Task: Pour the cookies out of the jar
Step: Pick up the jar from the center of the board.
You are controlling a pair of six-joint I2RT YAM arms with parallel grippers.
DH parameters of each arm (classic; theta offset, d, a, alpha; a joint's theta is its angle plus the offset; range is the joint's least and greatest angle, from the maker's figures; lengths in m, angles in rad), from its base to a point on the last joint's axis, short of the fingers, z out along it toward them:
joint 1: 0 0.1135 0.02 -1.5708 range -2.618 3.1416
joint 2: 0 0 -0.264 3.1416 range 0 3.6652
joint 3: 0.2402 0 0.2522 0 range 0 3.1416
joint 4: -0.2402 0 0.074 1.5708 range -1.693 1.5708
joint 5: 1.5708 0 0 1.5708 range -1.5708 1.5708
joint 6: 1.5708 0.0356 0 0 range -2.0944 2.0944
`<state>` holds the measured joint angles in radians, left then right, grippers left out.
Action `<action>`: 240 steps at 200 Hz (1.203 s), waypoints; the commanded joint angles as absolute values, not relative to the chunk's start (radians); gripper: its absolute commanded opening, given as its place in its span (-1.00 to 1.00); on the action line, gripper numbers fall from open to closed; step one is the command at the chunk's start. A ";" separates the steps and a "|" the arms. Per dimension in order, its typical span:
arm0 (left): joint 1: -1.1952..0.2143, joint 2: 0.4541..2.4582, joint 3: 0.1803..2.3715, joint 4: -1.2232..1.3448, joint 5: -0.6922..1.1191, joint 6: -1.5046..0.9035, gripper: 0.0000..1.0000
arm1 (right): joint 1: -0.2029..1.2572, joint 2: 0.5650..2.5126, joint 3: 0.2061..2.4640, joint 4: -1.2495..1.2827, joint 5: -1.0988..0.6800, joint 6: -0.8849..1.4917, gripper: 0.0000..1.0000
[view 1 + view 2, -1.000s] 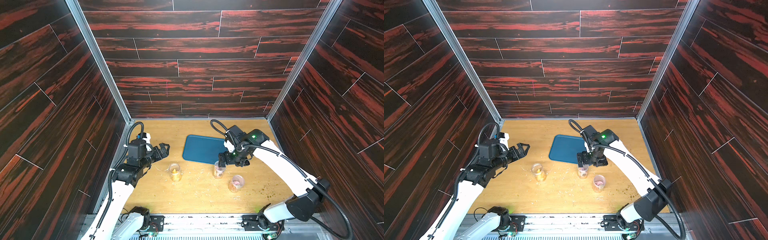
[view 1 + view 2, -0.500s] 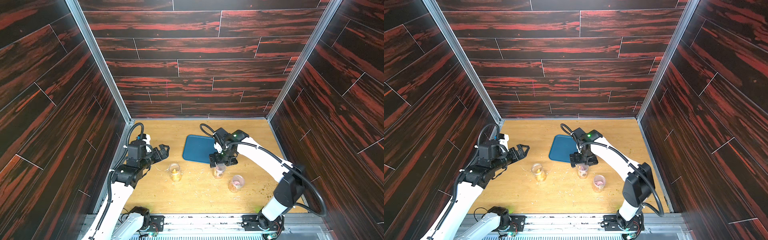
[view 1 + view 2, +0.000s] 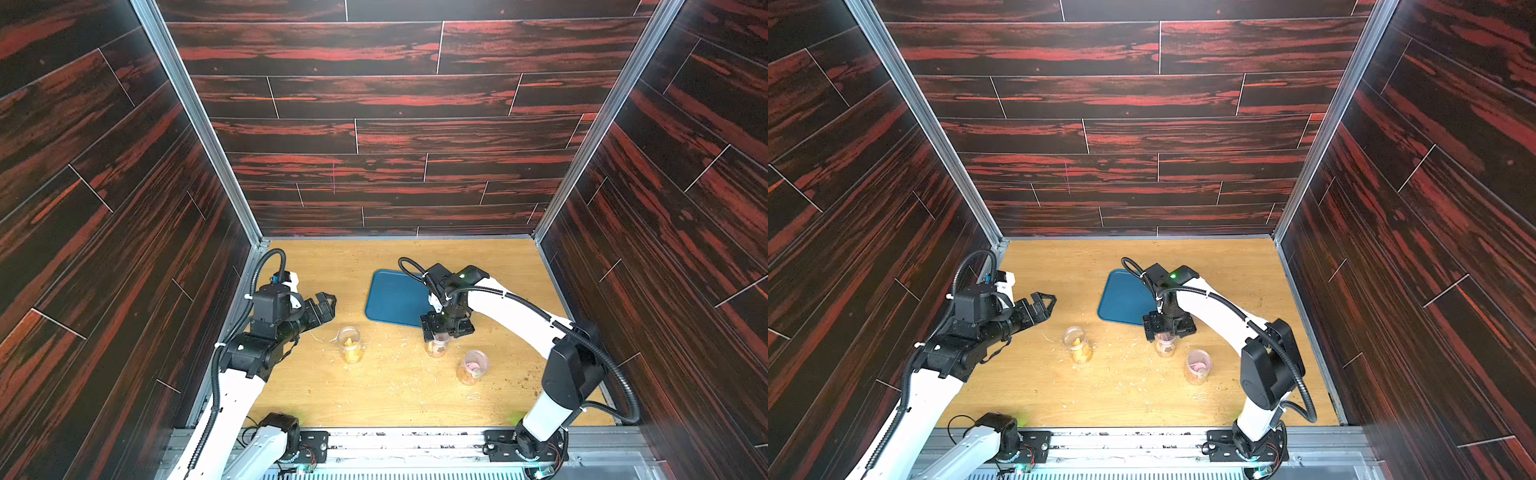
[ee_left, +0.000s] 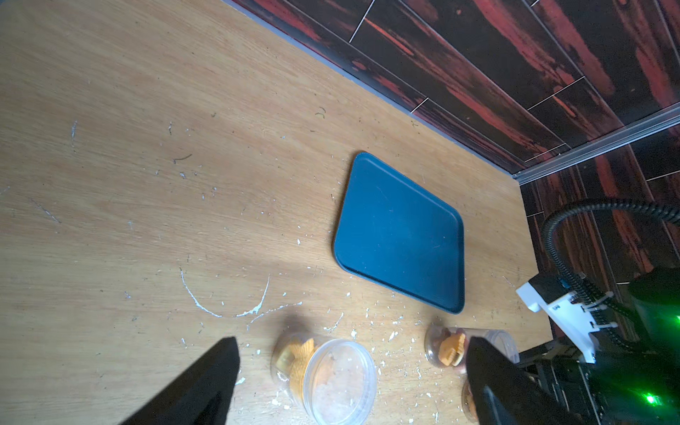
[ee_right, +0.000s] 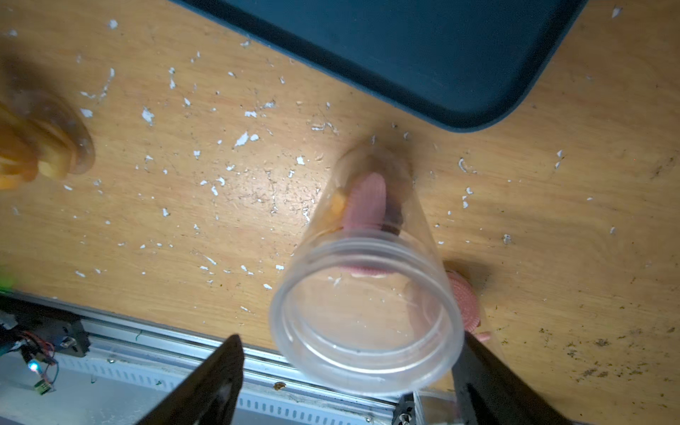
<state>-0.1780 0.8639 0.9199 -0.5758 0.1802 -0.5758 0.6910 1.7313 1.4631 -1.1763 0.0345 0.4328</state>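
Note:
Three clear open jars stand upright on the wooden table. The middle jar holds pink, orange and brown cookies. My right gripper points down over it, jaws open either side of its rim; one finger is at the rim, the other stands clear of it. The left jar holds yellow-orange cookies. My left gripper hovers open and empty beside that jar.
A third jar with pink cookies stands close to the middle jar on its right. A dark blue tray lies just behind the jars. Pale crumbs are scattered over the table. Dark walls close in three sides.
My right gripper has moved left and down over the middle jar, and its jaws have narrowed a little. The left arm has shifted slightly.

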 commanded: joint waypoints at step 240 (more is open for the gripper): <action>-0.180 0.788 0.896 -0.630 0.128 -0.637 1.00 | 0.694 1.741 1.474 -1.182 0.062 0.420 0.34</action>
<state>-0.1780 0.8062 0.9142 -0.6117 0.1410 -0.6193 0.6907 1.7687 1.4483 -1.1549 0.0788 0.4099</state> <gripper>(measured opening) 0.997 0.677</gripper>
